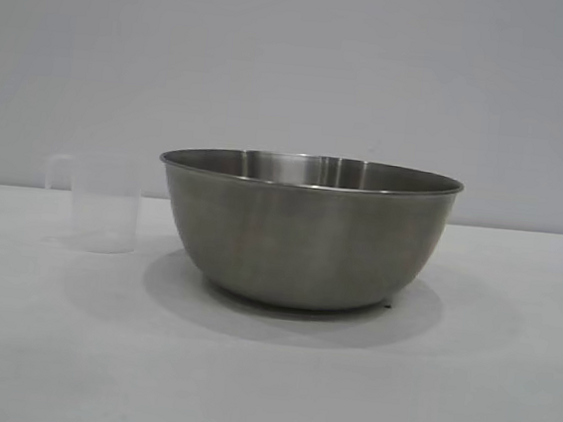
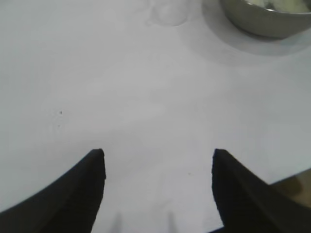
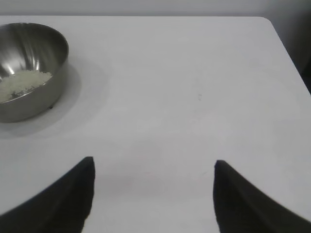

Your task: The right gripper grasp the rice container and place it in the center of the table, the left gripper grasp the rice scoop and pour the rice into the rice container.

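Rice container (image 1: 306,231) upright on counter (image 1: 264,389), rice (image 3: 22,83) inside; rice scoop (image 1: 103,203) upright just beside. Left gripper (image 2: 158,160), right gripper (image 3: 153,167) well apart from container, jaws spread, empty.

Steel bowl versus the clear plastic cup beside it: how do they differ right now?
The round brushed stainless-steel bowl is opaque and far larger; the translucent plastic measuring cup is small and see-through. The bowl is wide and rounded, the cup narrow and straight-walled with a loop handle. The bowl holds a small heap of off-white rice; the cup looks empty. Both stand upright and apart on the white table, neither held by a claw.
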